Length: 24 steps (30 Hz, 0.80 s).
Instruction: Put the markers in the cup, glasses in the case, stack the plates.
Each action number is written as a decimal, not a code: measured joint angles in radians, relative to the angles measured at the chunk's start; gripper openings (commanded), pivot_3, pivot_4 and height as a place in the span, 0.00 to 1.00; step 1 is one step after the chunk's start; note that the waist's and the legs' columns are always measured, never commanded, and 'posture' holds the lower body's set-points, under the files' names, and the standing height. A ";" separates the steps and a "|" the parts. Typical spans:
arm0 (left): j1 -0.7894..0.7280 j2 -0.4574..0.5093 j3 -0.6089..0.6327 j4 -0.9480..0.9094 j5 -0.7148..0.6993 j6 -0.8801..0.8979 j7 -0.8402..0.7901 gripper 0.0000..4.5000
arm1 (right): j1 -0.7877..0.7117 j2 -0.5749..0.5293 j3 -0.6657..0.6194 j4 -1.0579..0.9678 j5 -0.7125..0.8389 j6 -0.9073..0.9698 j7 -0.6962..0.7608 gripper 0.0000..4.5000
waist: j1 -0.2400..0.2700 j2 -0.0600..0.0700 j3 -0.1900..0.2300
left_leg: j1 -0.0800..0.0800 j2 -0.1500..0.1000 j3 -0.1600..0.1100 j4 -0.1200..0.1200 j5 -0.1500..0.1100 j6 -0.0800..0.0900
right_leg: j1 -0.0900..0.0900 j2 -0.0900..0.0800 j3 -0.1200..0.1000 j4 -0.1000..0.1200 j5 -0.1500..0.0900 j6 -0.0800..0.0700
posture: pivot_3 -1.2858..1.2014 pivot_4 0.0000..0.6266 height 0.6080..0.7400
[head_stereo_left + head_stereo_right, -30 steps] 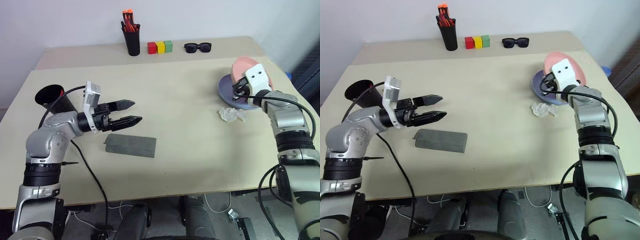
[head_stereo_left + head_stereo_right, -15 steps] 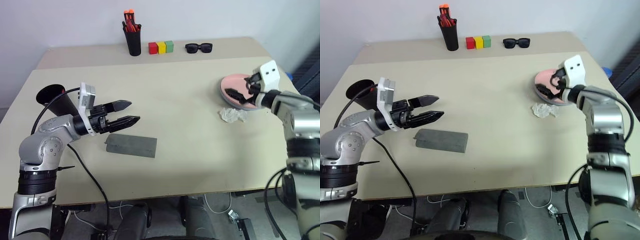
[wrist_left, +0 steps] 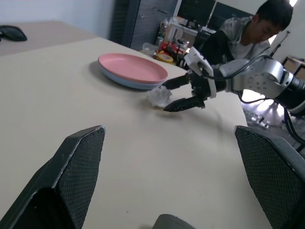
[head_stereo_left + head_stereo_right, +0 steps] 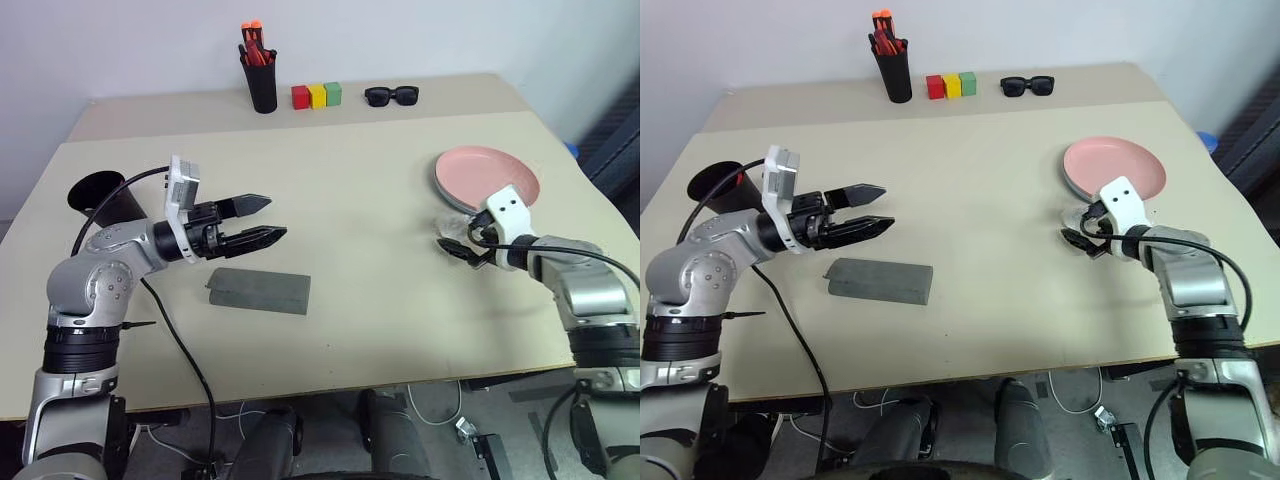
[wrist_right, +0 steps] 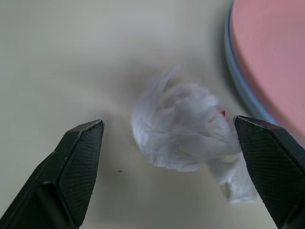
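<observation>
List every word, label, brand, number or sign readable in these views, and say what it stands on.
None can be read. The grey case, the stacked plates, the black cup, the three coloured blocks and the sunglasses show no print. The white camera housings on both wrists look blank.

A beige table (image 4: 380,310) stands against a plain white wall (image 4: 420,40). Grey floor (image 4: 440,420) with cables (image 4: 440,405) shows beneath its near edge. A person (image 3: 248,33) sits beyond the right end.
</observation>
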 measured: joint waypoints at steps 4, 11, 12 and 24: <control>0.008 0.014 0.002 -0.006 0.000 0.001 0.005 1.00 | -0.068 0.019 0.029 0.130 -0.041 -0.086 -0.028 0.21 | 0.000 0.000 0.000 | 0.000 0.000 0.000 0.000 0.001 -0.001 | 0.000 0.000 0.000 0.000 0.000 0.000 | 0.52 0.24 1.00; 0.035 0.025 0.015 -0.029 -0.009 0.005 0.022 1.00 | -0.084 0.025 0.015 0.096 0.038 -0.076 0.068 0.01 | 0.001 0.000 0.000 | 0.000 0.000 0.000 0.000 0.001 -0.001 | 0.000 0.000 0.000 0.000 0.000 0.000 | 0.52 0.24 1.00; 0.036 0.025 0.020 -0.029 -0.009 0.005 0.024 1.00 | -0.093 0.029 0.003 0.067 0.063 -0.069 0.084 0.01 | -0.001 0.000 0.000 | 0.000 0.000 0.000 0.000 0.001 -0.001 | 0.000 0.000 0.000 0.000 0.000 0.000 | 0.52 0.24 1.00; 0.041 0.001 0.026 -0.036 -0.010 0.003 0.049 1.00 | -0.404 0.017 -0.036 0.571 -0.095 -0.379 -0.177 0.84 | 0.001 0.000 0.000 | -0.001 0.000 0.001 0.000 0.002 -0.003 | 0.000 0.000 0.000 -0.002 0.000 0.000 | 0.52 0.24 1.00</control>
